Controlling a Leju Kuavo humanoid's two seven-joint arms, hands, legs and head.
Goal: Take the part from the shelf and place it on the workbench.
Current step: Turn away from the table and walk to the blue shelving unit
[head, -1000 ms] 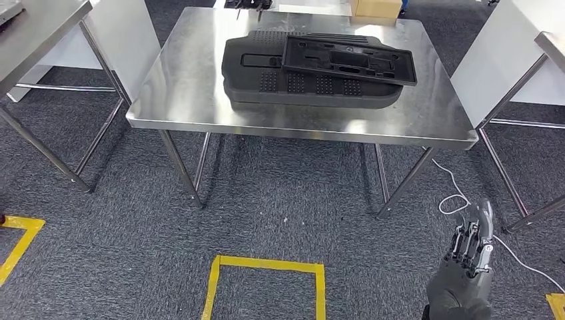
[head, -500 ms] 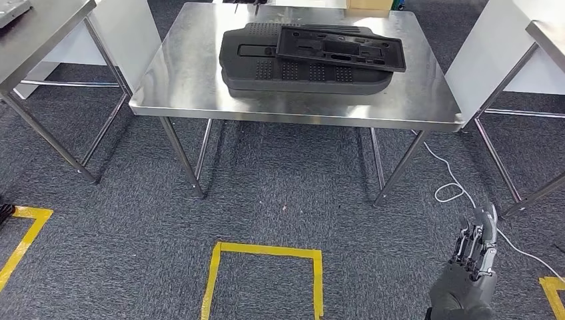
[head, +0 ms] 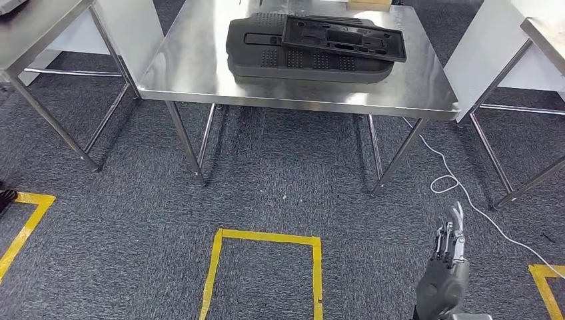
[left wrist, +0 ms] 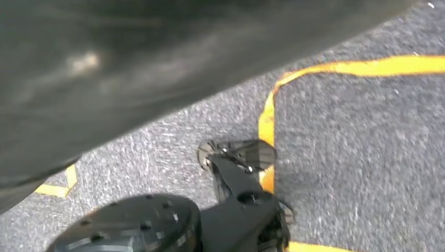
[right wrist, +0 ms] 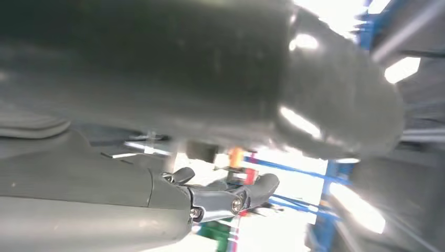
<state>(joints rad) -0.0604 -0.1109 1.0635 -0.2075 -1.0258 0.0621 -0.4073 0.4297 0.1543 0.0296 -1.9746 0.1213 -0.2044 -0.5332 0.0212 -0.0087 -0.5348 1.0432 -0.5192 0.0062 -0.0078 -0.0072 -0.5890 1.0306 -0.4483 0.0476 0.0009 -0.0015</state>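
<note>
— Where is the part found?
— The black tray-like part [head: 343, 39] is laid on a larger black panel [head: 300, 63] on the worktop [head: 200, 73].
— And the right robot hand [head: 445, 267]?
— Hung low over the carpet, well apart from it, fingers extended, nothing held.

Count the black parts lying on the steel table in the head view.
2: a large black panel flat on the steel table, and a flatter black frame stacked on its right half. More could lie hidden beneath.

Workbench [head: 200, 73] – brushed, glossy metal; part [head: 343, 40] – matt black, probably plastic; floor [head: 266, 193] – rough carpet.
</note>
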